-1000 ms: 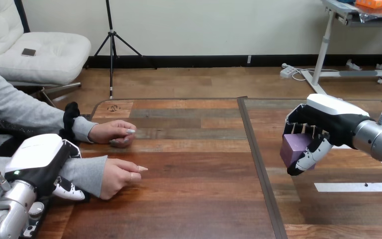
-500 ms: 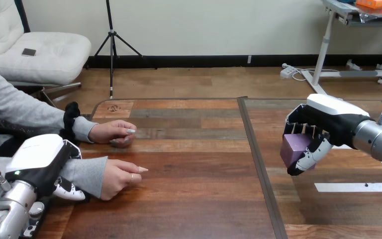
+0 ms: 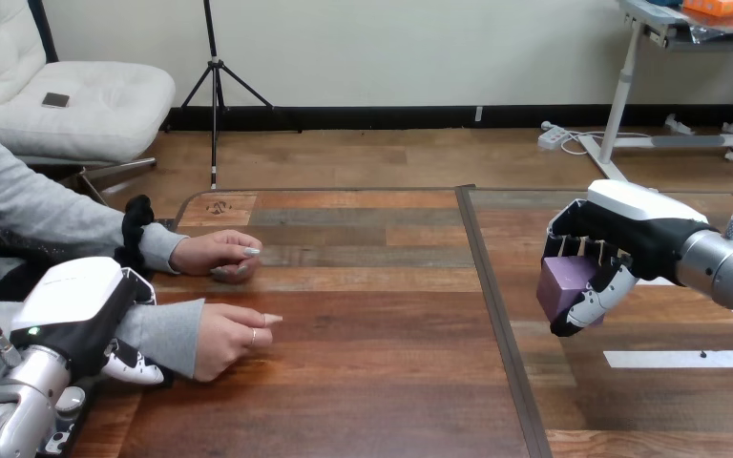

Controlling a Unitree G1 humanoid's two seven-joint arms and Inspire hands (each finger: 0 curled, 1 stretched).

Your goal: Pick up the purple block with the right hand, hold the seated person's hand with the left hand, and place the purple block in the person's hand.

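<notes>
Head view: right hand (image 3: 630,239) grips purple block (image 3: 565,283), left hand (image 3: 76,305) clasps person's forearm (image 3: 167,334); carry block low toward person's near hand (image 3: 229,336).

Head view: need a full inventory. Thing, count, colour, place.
table: 1, brown wood, across the lower view
purple block: 1, purple, gripped in the right hand, over the table's right half
tape strips: 3, white, flat on the table at right
black object: 1, black, table's far left edge; cannot tell what it is
person's far hand: 1, left, on the table
person's near hand: 1, left, on the table
left hand: 1, black and white, curled round the person's near forearm
right hand: 1, black and white, at right
</notes>
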